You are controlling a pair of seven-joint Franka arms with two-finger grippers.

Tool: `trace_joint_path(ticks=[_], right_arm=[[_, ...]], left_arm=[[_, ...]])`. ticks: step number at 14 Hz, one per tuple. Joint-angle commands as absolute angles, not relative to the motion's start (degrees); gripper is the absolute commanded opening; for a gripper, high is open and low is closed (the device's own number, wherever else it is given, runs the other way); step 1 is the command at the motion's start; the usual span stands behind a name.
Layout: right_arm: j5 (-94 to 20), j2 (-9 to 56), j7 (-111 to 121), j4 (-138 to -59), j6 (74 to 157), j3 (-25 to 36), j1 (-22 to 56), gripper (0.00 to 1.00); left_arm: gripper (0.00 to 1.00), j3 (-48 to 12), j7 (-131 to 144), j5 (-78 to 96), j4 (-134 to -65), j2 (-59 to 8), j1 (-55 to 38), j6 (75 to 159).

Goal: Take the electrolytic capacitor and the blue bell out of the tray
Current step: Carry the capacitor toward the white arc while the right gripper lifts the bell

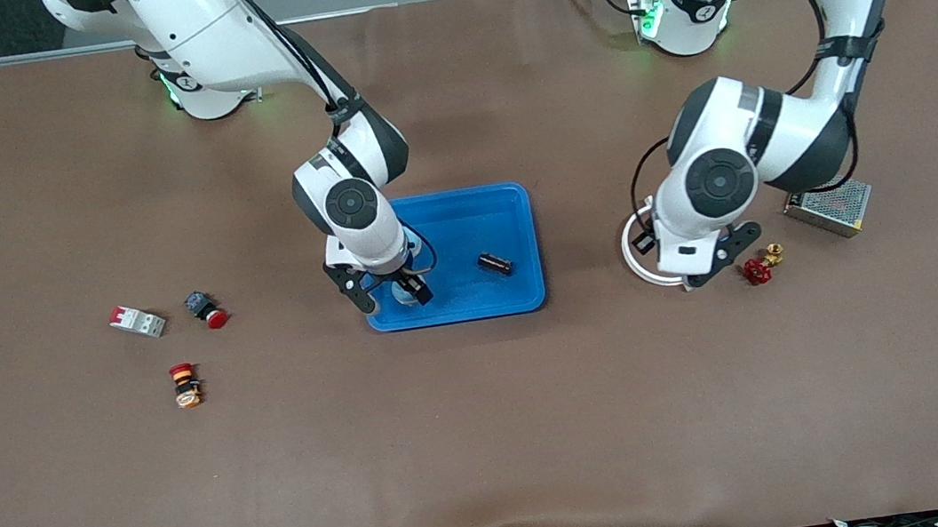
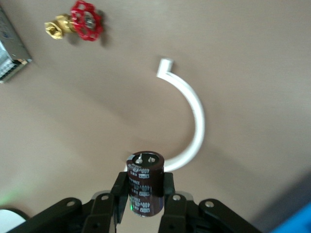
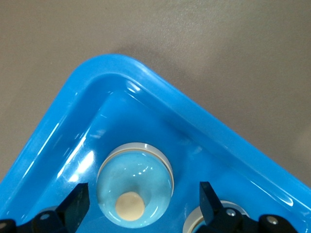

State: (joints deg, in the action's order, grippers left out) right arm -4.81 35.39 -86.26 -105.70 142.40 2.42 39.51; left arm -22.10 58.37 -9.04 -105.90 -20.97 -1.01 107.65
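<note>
1. The capacitor (image 2: 145, 183), seen in the left wrist view, carries white print on its dark sleeve; "400V" can be read there, repeated down the side.
2. The remaining small print on that sleeve is too blurred to make out.

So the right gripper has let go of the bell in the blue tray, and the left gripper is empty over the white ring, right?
Not quite. The left gripper isn't empty: the left wrist view shows its fingers shut on a capacitor above the white ring. The right gripper is open over the bell in the blue tray.
</note>
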Motion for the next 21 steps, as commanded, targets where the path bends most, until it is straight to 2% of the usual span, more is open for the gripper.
trace_joint_path(ticks=[1, 2, 3, 4, 5, 9, 14, 19, 21], right_arm=[[-5.2, 36.3, -87.0, -104.3, 142.3, 3.1, 40.5, 0.86], [-5.2, 36.3, -86.9, -104.1, 142.2, 3.1, 40.5, 0.57], [-5.4, 36.3, -86.9, -104.1, 142.1, 3.1, 40.3, 0.43], [-5.3, 36.3, -86.8, -104.0, 142.2, 3.1, 40.3, 0.16], [-5.0, 36.3, -86.7, -104.0, 142.3, 3.1, 40.5, 0.0], [-5.0, 36.0, -85.7, -102.8, 140.7, 3.1, 40.3, 0.0], [-5.0, 33.9, -75.7, -95.7, 123.1, 3.4, 36.8, 0.0], [-5.0, 27.5, -57.9, -95.5, 113.8, 3.4, 28.2, 0.0], [-4.9, 25.5, -48.9, -95.5, 110.3, 3.5, 23.8, 0.0]], left_arm=[[0.0, -22.5, 54.8, -10.5, -111.6, -17.9, 2.3, 108.7], [0.0, -22.5, 54.8, -11.2, -113.0, -18.4, 2.7, 109.9], [0.0, -22.5, 54.8, -11.8, -115.3, -18.5, 2.7, 112.3], [0.0, -22.4, 54.8, -12.0, -117.3, -18.5, 3.0, 114.8], [0.0, -22.4, 54.8, -12.1, -119.2, -18.5, 3.7, 116.8], [0.0, -22.3, 54.8, -14.9, -123.6, -19.2, 6.5, 122.6], [0.0, -22.2, 54.9, -15.1, -123.8, -24.1, 7.8, 127.4], [0.0, -22.1, 55.0, -15.6, -123.6, -24.6, 7.9, 127.4], [0.65, -22.1, 55.0, -15.6, -122.7, -24.8, 7.8, 127.3]])
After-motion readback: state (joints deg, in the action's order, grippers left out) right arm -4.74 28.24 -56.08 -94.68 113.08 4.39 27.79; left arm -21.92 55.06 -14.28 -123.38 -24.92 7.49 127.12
